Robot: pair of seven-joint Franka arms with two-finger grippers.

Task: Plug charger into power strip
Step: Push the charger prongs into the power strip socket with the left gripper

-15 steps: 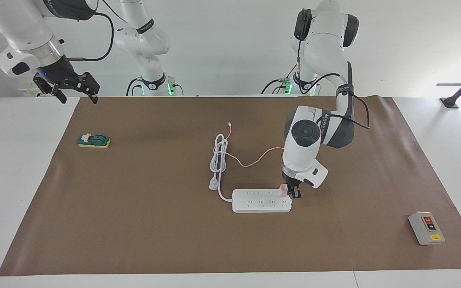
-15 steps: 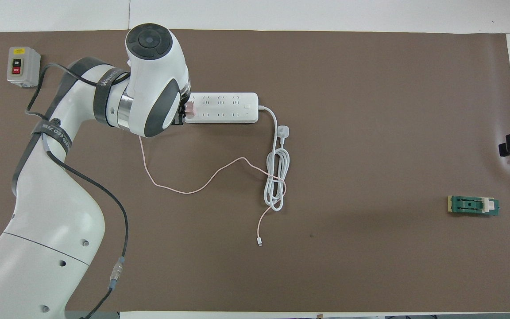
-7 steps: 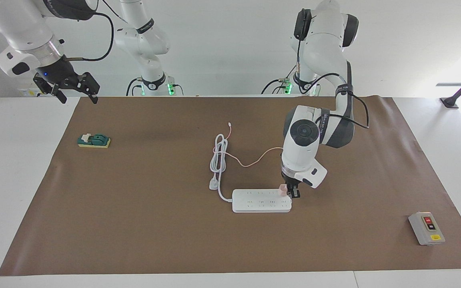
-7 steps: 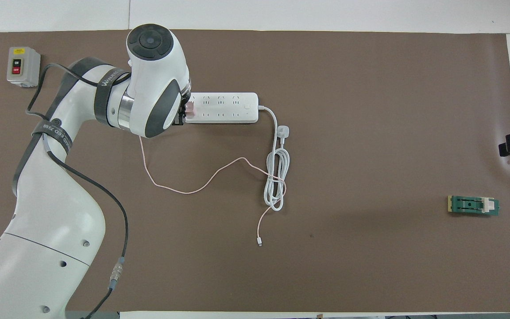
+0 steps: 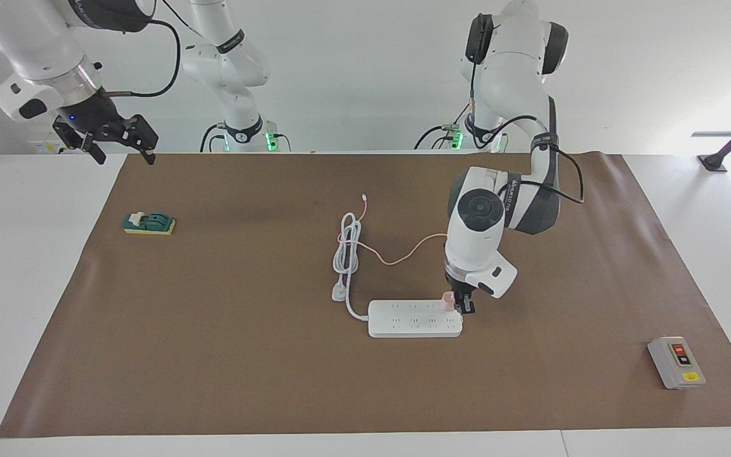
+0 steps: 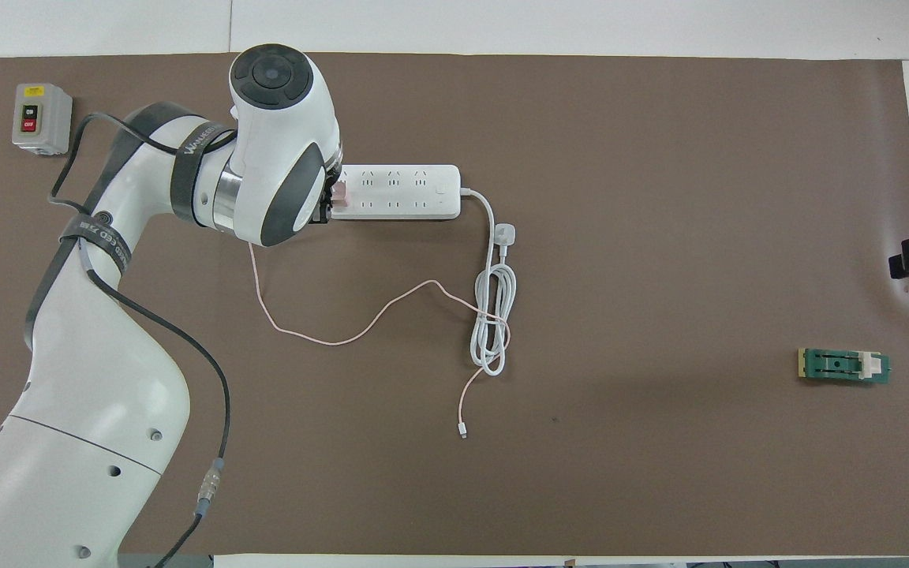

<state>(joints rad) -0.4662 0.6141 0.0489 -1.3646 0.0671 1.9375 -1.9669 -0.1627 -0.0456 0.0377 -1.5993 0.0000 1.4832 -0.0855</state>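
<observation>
Pressing down at the end of the power strip toward the left arm's end of the table, the left gripper is seen low in the centre-right of the facing view, its fingers clamped on the charger. The pink cube is held upright against the socket row nearer the robots, at the strip's last socket, and appears seated or nearly so, though the prongs are hidden. The strip's long axis runs across the frame, so any further push is judged to be straight down, with the cube directly between the fingers. The charger's thin pink cable trails toward the robots and crosses the white cord coiled beside the strip. The right gripper waits raised at the upper left of the facing view, fingers apart, well away from both
</observation>
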